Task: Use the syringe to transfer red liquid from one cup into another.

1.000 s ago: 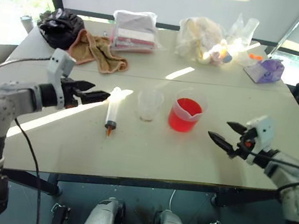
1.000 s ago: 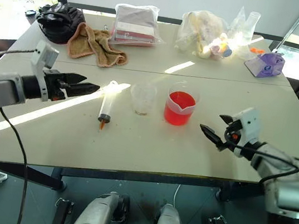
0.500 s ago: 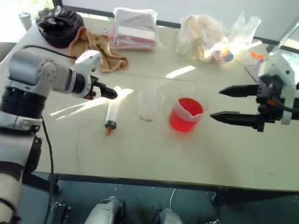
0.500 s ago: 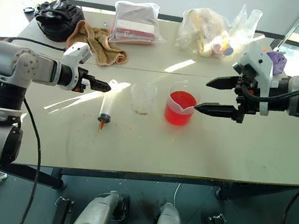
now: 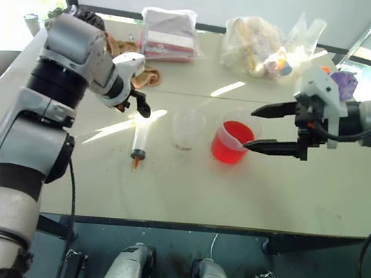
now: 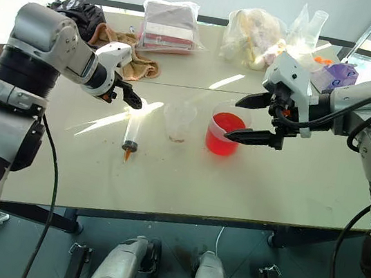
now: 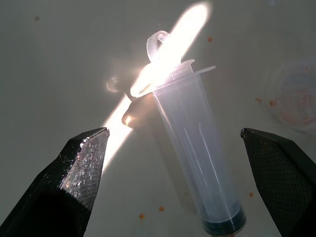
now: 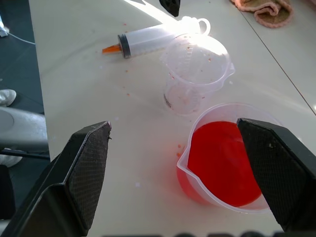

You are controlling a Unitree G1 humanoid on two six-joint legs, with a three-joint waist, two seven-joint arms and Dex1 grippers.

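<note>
The syringe (image 5: pixel 140 139) lies flat on the table, orange tip toward me and plunger ring at the far end; nothing holds it. My left gripper (image 5: pixel 142 101) hangs open just above its plunger end, pointing down, and the barrel (image 7: pixel 195 168) lies between the two fingers. To the syringe's right stands the smaller clear cup (image 5: pixel 186 129), which looks empty. Right of that is the spouted beaker (image 5: pixel 233 140) holding the red liquid (image 8: pixel 224 160). My right gripper (image 5: pixel 250 129) is open in the air above the beaker, touching nothing.
At the back of the table lie a tan towel (image 5: pixel 124 60), a black bag (image 5: pixel 74 21), a bagged pink package (image 5: pixel 167 35), a clear bag of small items (image 5: pixel 255 44) and a purple object (image 5: pixel 344 82). Red droplets speckle the table around the cups.
My left gripper has tipped downward and come in over the syringe's plunger end. My right gripper has risen from low at the right and swung left up to the beaker. Both stayed open.
</note>
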